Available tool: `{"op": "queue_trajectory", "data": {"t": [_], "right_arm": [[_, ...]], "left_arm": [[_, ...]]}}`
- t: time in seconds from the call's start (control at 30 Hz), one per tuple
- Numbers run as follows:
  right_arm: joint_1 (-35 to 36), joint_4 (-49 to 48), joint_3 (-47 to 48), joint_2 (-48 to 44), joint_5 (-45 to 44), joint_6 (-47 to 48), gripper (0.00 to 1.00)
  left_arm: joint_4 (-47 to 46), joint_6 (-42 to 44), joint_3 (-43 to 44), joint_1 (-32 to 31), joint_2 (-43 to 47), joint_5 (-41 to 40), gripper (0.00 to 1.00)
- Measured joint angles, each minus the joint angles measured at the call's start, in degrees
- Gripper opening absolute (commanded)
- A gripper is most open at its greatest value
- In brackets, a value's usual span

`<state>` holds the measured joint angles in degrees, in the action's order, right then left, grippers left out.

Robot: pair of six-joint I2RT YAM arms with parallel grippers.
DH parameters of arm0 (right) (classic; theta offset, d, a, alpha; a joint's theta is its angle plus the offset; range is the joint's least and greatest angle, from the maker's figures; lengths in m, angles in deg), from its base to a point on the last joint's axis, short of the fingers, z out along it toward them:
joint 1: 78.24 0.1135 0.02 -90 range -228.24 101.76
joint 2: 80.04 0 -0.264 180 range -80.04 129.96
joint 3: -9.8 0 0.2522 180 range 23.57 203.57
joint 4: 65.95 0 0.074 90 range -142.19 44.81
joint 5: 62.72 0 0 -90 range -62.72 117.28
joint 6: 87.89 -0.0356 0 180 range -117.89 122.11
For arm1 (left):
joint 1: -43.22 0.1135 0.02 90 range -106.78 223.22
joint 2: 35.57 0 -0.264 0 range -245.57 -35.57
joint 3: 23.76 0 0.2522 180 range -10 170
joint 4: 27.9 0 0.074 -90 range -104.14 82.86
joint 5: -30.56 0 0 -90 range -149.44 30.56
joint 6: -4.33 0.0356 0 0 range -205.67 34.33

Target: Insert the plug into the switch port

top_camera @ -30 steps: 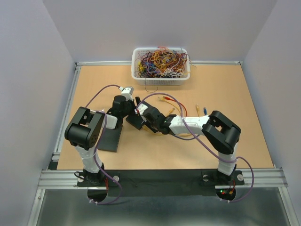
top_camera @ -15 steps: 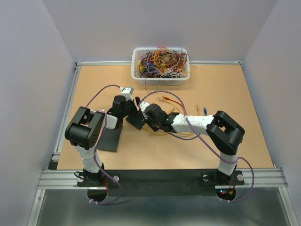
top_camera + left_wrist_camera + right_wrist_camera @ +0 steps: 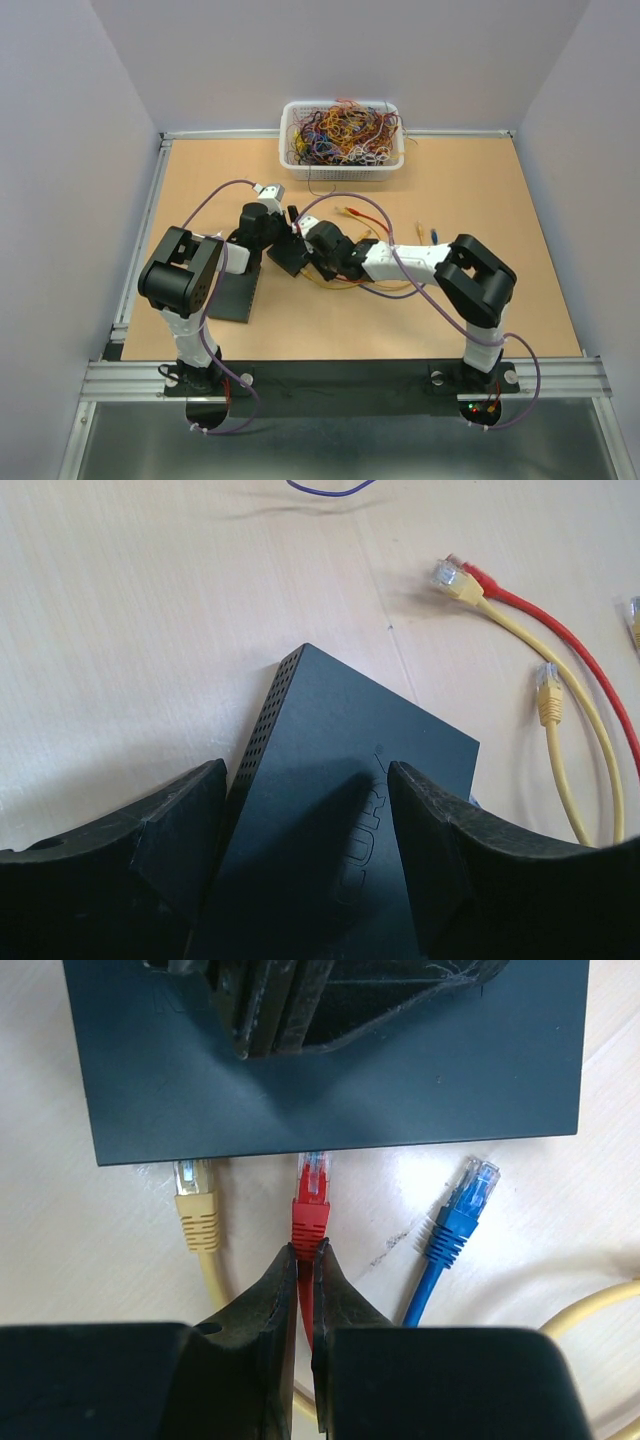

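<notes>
The right gripper (image 3: 305, 1250) is seen closed, its fingers (image 3: 262, 1300) clamped on the rear of the red plug (image 3: 311, 1208); the plug is pointed to 12 o'clock, and its clear tip is met by the near edge of the black switch (image 3: 450, 1080); whether the tip sits inside a port cannot be told, since the port face is hidden from above. At 10 o'clock from these jaws a yellow plug (image 3: 196, 1210) is laid with its tip at the same edge; at 2 o'clock a blue plug (image 3: 462, 1215) is tilted, with its tip just short of that edge. The yellow and blue plugs are rested on the pale wooden table (image 3: 90, 1270).

The left gripper (image 3: 305, 770) is held with its jaws wide apart and the switch framed between them; one finger (image 3: 170, 840) is set against the perforated side, while the other is placed over the top face; whether the switch is squeezed cannot be told. At 2 o'clock from these jaws a loose red cable (image 3: 545, 620) and a loose yellow cable (image 3: 563, 780) are laid side by side, clear of the switch.

In the overhead view the switch is found left of the table's centre, between the two wrists; a black mat (image 3: 232, 295) is seen at 7 o'clock from it; a white basket (image 3: 340, 172) filled with tangled wires (image 3: 340, 130) is placed at 12 o'clock, at the far edge.
</notes>
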<state>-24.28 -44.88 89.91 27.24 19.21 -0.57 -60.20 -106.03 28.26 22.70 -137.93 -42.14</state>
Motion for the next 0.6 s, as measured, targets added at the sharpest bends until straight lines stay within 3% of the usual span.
{"op": "queue_trajectory", "data": {"t": [0.6], "right_arm": [[-3.02, 3.10, 4.31, 2.73, 0.15, 0.28, 0.00]], "left_arm": [[-1.03, -0.31, -0.44, 0.39, -0.13, -0.22, 0.75]]}}
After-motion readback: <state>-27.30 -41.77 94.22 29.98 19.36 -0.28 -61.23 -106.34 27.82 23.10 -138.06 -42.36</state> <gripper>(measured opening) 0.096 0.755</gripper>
